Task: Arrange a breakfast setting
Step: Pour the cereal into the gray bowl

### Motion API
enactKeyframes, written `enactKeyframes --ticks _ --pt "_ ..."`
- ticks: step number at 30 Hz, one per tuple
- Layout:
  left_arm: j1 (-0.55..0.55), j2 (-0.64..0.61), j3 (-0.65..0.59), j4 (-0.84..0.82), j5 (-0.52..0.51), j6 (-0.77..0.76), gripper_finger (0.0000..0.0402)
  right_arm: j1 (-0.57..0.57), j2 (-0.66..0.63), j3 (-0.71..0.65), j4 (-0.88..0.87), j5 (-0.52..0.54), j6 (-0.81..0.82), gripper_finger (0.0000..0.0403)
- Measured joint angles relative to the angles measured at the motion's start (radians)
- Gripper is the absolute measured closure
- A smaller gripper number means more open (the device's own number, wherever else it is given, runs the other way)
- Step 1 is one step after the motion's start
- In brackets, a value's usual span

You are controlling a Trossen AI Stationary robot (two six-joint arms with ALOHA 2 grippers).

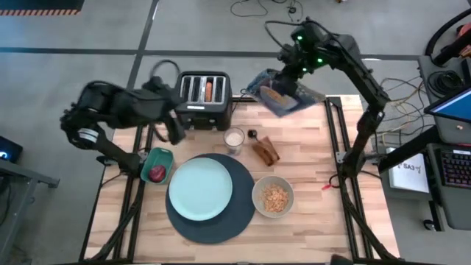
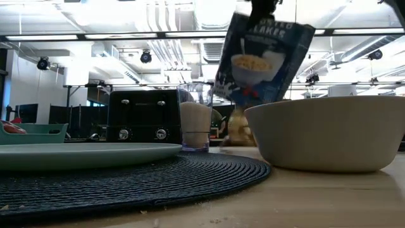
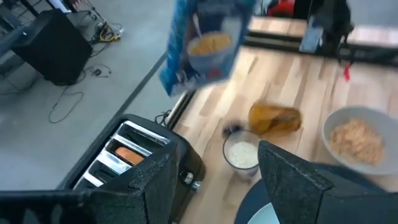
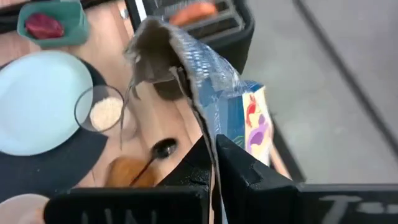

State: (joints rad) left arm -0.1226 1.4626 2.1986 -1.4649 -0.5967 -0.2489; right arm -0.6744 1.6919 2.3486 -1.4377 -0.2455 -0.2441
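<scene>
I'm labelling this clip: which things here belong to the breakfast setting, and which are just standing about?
Breakfast setting: pale blue plate, dark blue mat, cream bowl of cereal, glass, spoon, dark red fruit, cereal bag held up by the right gripper.

Standing about: black toaster, teal dish.

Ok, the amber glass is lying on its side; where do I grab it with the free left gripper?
Across its middle, coming straight down. The amber glass lies flat and slanted beside the clear glass, so turn the open left gripper crosswise to its length. Watch the dark spoon close beside it.
</scene>
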Motion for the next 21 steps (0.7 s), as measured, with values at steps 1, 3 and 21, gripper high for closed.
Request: enactKeyframes --ticks 1,3,21 --pt "0.000 -0.016 0.000 0.001 0.000 -0.012 0.0201 -0.007 0.013 0.000 -0.007 -0.013 -0.003 0.0395" --pt "0.000 -0.043 -0.001 0.000 -0.001 -0.033 0.0201 -0.014 0.036 -0.001 -0.017 -0.020 -0.008 0.0395" --pt "-0.001 -0.081 -0.032 -0.013 -0.042 -0.046 0.0201 -0.035 0.244 0.001 -0.059 0.173 -0.093 0.0393"
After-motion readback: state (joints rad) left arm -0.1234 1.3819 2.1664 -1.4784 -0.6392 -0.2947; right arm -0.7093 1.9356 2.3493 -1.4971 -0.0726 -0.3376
